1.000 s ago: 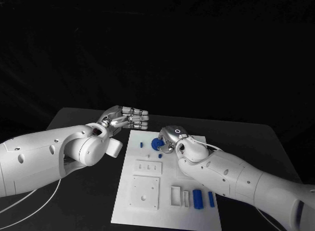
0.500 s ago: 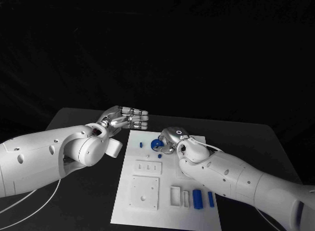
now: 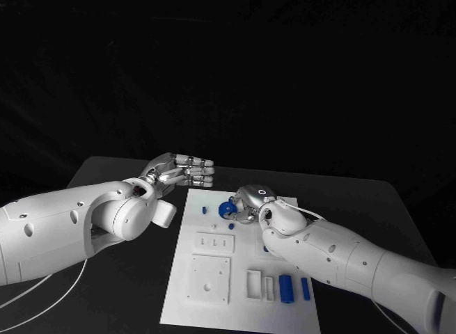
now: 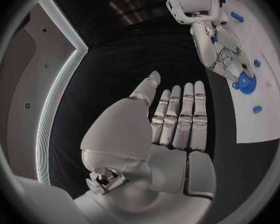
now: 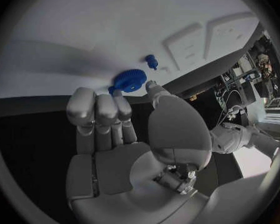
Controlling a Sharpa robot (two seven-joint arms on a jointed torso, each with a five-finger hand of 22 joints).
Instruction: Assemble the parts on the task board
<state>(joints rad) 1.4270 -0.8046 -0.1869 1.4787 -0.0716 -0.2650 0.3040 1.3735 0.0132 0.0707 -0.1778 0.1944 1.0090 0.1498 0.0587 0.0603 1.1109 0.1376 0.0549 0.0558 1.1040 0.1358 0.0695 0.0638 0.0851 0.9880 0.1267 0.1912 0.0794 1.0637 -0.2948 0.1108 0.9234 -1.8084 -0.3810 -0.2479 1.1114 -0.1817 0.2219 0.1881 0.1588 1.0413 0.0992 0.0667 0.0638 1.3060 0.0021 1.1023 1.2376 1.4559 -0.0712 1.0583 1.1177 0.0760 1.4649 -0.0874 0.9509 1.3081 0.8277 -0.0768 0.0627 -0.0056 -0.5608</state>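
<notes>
The right hand [image 3: 250, 202] draws back from a blue gear [image 5: 129, 80] at the far end of the white task board [image 3: 213, 296]. The left hand [image 3: 179, 170] hovers beside the board over the desk [image 3: 107, 174], its fingers [image 4: 180, 119] straight, together, and empty. A small blue peg [image 3: 232, 225] lies just near the gear, with blue bars [image 3: 285, 285] at the board's near end. Darkness surrounds the black desk.
</notes>
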